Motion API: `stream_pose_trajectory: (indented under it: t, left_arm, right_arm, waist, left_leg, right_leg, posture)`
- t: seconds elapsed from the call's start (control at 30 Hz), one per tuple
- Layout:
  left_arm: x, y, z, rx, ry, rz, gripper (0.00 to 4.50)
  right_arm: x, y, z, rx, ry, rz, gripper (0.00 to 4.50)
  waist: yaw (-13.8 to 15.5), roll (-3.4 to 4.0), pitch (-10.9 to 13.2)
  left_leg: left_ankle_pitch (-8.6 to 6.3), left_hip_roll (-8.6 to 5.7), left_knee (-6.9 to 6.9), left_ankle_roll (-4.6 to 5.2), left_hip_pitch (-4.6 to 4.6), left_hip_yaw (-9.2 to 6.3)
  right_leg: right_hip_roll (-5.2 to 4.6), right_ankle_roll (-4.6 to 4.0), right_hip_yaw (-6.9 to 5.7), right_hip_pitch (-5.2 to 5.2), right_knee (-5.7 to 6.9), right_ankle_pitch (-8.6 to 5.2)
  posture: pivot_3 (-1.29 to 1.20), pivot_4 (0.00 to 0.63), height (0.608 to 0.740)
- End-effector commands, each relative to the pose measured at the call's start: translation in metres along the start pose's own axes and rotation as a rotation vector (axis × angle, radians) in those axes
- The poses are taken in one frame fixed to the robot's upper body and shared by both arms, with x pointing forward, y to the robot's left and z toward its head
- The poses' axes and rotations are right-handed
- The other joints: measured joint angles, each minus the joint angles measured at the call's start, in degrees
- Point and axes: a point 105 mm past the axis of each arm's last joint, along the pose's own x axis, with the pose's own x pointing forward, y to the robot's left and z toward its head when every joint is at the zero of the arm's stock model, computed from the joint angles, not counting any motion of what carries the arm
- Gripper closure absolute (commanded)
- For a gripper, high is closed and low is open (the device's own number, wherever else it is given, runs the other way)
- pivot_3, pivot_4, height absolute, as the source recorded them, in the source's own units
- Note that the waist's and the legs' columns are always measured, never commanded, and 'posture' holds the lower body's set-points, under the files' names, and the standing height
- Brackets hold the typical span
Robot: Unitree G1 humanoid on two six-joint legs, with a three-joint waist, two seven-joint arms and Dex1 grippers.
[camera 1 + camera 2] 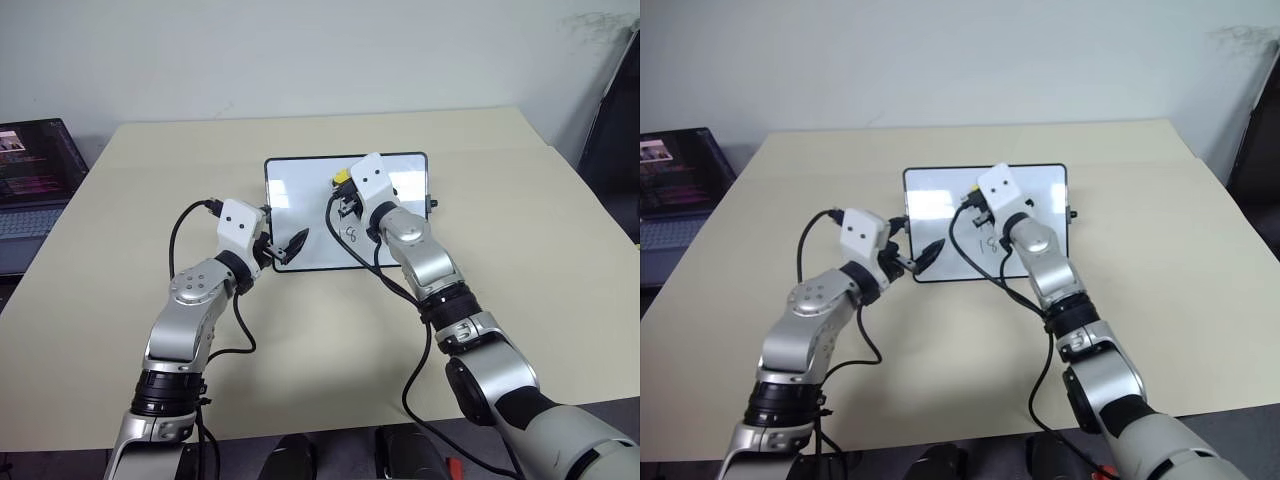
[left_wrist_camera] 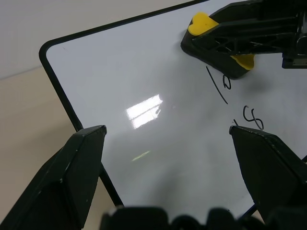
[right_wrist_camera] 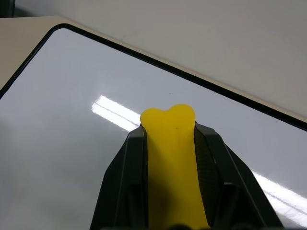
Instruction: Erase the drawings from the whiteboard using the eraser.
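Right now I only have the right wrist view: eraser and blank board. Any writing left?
Observer: Yes. Black marks remain on the board, right beside the eraser.
Operator: Left gripper?
Observer: The left gripper is open, at the board's near left corner.
Operator: Anything else nearby?
Observer: A laptop, off to the robot's left, past the table edge.
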Motion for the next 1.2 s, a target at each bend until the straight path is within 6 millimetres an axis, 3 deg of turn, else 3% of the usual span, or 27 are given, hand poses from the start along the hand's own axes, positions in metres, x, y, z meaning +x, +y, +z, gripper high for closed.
stream_pose_trajectory:
  t: [0.03, 0.27, 1.2]
  left_arm:
    - [-0.002, 0.005, 0.011, 0.03, -0.041, 0.024, 0.0]
    - [-0.003, 0.004, 0.012, 0.022, -0.043, 0.027, 0.0]
    - [0.008, -0.004, 0.014, 0.011, -0.054, -0.016, 0.0]
  right_arm:
    - [-0.003, 0.001, -0.014, -0.038, 0.066, 0.014, 3.5]
    - [-0.015, -0.008, -0.033, -0.09, 0.132, 0.006, 3.5]
    - [-0.045, -0.058, -0.064, -0.08, 0.254, -0.139, 3.5]
  waist:
    - [0.0, 0.0, 0.0]
    - [0.2, -0.02, 0.0]
    - [1.9, -0.1, -0.1]
  left_leg:
    - [0.0, 0.0, 0.0, 0.0, 0.01, -0.01]
    - [0.0, -0.01, 0.02, 0.0, 0.03, -0.06]
    - [0.06, -0.13, 0.06, -0.03, 0.18, -0.27]
  right_leg:
    - [0.0, 0.0, 0.0, 0.01, 0.0, 0.0]
    - [0.0, 0.0, -0.05, 0.09, -0.01, 0.0]
    - [0.01, 0.03, -0.19, 0.4, -0.03, 0.1]
  posture:
    - [0.0, 0.15, 0.74]
    - [0.0, 0.15, 0.74]
    - [0.0, 0.15, 0.74]
